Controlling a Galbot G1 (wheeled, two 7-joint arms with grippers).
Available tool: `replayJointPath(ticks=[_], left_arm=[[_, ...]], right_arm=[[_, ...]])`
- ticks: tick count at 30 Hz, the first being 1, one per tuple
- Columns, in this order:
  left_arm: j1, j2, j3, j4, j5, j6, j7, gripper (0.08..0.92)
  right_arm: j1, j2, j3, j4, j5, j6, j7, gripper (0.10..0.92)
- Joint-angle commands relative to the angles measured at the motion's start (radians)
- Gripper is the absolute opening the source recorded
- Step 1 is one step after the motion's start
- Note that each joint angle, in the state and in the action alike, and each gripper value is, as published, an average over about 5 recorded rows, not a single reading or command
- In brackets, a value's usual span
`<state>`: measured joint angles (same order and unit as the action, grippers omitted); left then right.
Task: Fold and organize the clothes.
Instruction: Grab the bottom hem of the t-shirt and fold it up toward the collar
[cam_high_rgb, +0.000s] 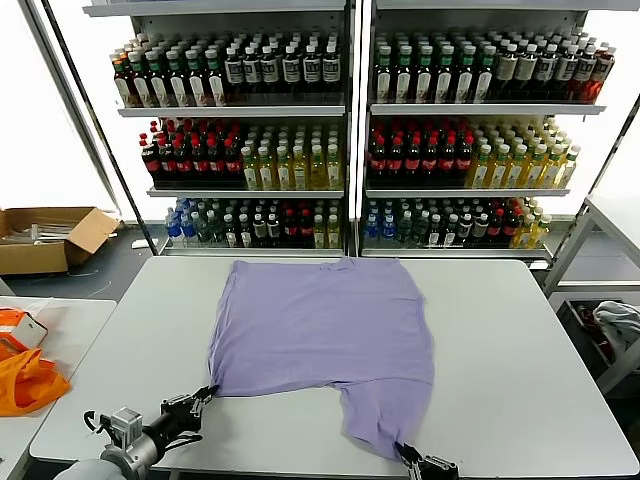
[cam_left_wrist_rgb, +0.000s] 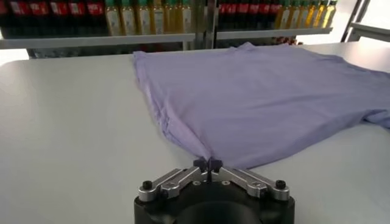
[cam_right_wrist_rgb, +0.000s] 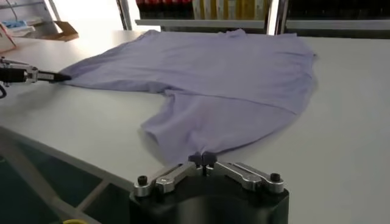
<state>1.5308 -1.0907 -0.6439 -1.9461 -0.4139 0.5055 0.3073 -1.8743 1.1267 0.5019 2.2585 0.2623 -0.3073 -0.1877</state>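
Now both fingers, left gripper (cam_left_wrist_rgb: 208, 163) and right gripper (cam_right_wrist_rgb: 202, 159), pinching lavender T-shirt (cam_high_rgb: 325, 335) corners.

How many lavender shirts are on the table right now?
1. The lavender T-shirt lies spread on the grey table; the left gripper pinches its near-left corner, the right gripper its near-right sleeve end. No other shows.

Pale grey table (cam_high_rgb: 520, 340) with one lavender T-shirt (cam_high_rgb: 325, 335) on it.
The shirt lies spread flat and plain side up across the middle of the top, its far edge near the table's back edge. One near corner sits at the front left; another reaches the front edge, right of centre.
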Motion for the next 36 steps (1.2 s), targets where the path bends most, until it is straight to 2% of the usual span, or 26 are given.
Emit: replayJointPath(ticks=[1, 6, 13, 19, 25, 29, 36], left_arm=[[0.067, -0.036, -0.061, -0.127, -0.046, 0.020, -0.023, 0.085], [0.107, -0.049, -0.105, -0.194, -0.048, 0.040, -0.048, 0.085], [0.203, -0.029, -0.150, -0.292, -0.048, 0.060, -0.058, 0.085], [0.249, -0.030, -0.172, -0.323, -0.043, 0.062, -0.061, 0.086], [0.164, -0.002, -0.150, -0.283, -0.053, 0.066, -0.063, 0.086], [0.077, 0.015, -0.145, -0.223, -0.085, 0.071, -0.074, 0.086], [-0.030, 0.047, -0.164, -0.103, -0.171, 0.072, -0.087, 0.085]], right_arm=[[-0.055, -0.038, 0.034, 0.049, 0.021, 0.085, -0.034, 0.106], [-0.148, -0.088, 0.067, 0.115, 0.046, 0.126, -0.057, 0.106], [-0.276, -0.097, 0.080, 0.244, 0.037, 0.147, -0.067, 0.106], [-0.277, -0.088, 0.081, 0.246, 0.061, 0.180, -0.073, 0.106], [-0.147, -0.078, 0.066, 0.200, 0.157, 0.193, -0.049, 0.106], [0.010, -0.071, 0.066, 0.120, 0.234, 0.185, -0.027, 0.106], [0.199, -0.066, 0.049, -0.022, 0.275, 0.188, -0.008, 0.106]])
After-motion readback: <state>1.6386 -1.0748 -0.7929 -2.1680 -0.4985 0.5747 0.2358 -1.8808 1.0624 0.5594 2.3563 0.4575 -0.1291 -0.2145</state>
